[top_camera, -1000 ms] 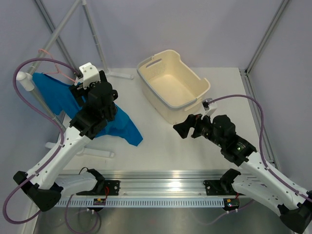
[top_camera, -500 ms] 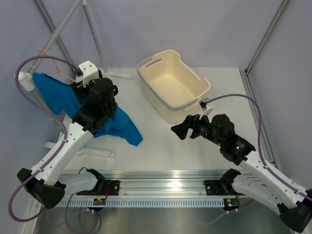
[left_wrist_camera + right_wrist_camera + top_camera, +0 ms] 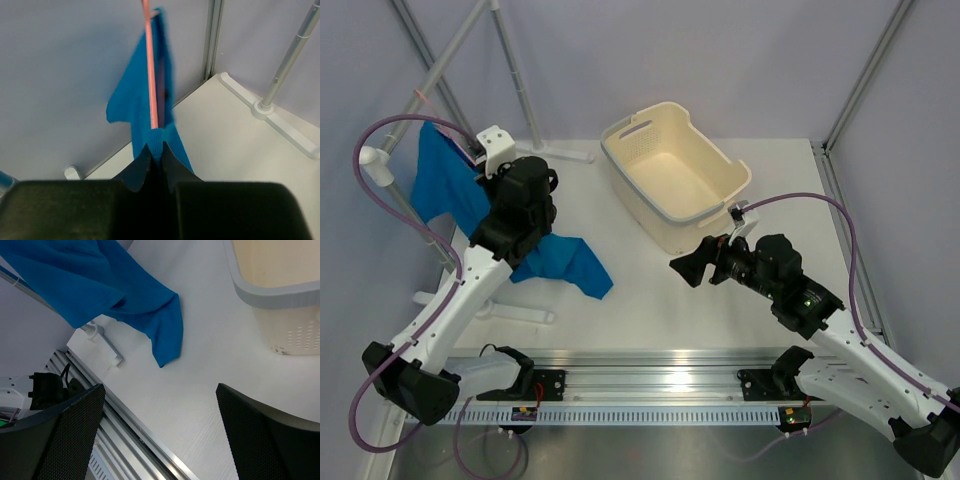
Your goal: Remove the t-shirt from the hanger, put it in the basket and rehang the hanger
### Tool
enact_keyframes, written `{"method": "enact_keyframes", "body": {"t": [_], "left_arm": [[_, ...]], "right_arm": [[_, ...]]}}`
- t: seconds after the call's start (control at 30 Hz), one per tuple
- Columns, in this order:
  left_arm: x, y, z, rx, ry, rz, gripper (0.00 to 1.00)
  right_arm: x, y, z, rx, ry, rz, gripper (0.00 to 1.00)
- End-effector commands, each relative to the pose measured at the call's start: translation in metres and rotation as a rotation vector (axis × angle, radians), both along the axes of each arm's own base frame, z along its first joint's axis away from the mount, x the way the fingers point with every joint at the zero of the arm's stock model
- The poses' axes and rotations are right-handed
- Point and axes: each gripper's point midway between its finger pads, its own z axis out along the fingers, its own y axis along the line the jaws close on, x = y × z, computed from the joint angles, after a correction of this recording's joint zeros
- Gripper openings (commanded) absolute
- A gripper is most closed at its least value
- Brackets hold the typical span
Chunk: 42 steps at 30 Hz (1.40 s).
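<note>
Beside the rack pole (image 3: 450, 50), left claw (image 3: 156, 150) pinches t-shirt (image 3: 137, 100) on hanger (image 3: 150, 75) — right claw (image 3: 682, 266) spread, near basket (image 3: 685, 232).

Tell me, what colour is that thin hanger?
Pale pink; the hanger shows best in the left wrist view.

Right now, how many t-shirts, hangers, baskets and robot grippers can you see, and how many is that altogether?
t-shirt: 1
hanger: 1
basket: 1
grippers: 2, the left gripper and the right gripper
Total: 5
</note>
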Motion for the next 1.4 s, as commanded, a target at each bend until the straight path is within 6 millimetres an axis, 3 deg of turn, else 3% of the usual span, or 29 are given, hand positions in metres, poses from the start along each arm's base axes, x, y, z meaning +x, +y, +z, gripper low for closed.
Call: {"method": "enact_keyframes", "body": {"t": [0.0,0.53,0.7,0.93,0.97,1.07,1.2,1.33,1.37], "left_arm": [[0.006,-0.003,0.018,-0.027,-0.057,-0.009,0.00],[-0.003,-0.004,0.082,-0.004,-0.117,-0.069,0.00],[-0.005,-0.015,0.087,-0.010,-0.127,-0.166,0.00],[-0.005,-0.056,0.085,-0.091,-0.128,-0.467,0.00],[-0.005,-0.069,0.087,-0.105,-0.133,-0.557,0.00],[-0.011,-0.091,0.091,-0.123,-0.126,-0.716,0.00],[-0.020,-0.100,0.089,-0.128,-0.080,-0.795,0.00],[-0.036,-0.119,0.095,-0.168,-0.082,-0.939,0.00],[-0.041,-0.131,0.095,-0.184,-0.075,-1.019,0.00]], "right_arm": [[-0.004,0.005,0.028,0.054,-0.063,0.037,1.00],[-0.003,0.012,0.019,0.029,-0.045,0.067,0.99],[-0.005,0.014,0.019,0.022,-0.053,0.088,1.00],[-0.012,0.017,0.015,0.006,-0.066,0.143,1.00],[-0.010,0.016,0.014,-0.002,-0.065,0.132,0.99],[-0.005,0.015,0.009,-0.025,-0.045,0.112,1.00],[-0.006,0.016,0.003,-0.057,-0.035,0.128,0.99],[-0.009,0.013,0.005,-0.065,-0.046,0.131,1.00],[-0.008,0.010,0.011,-0.063,-0.062,0.122,0.99]]}}
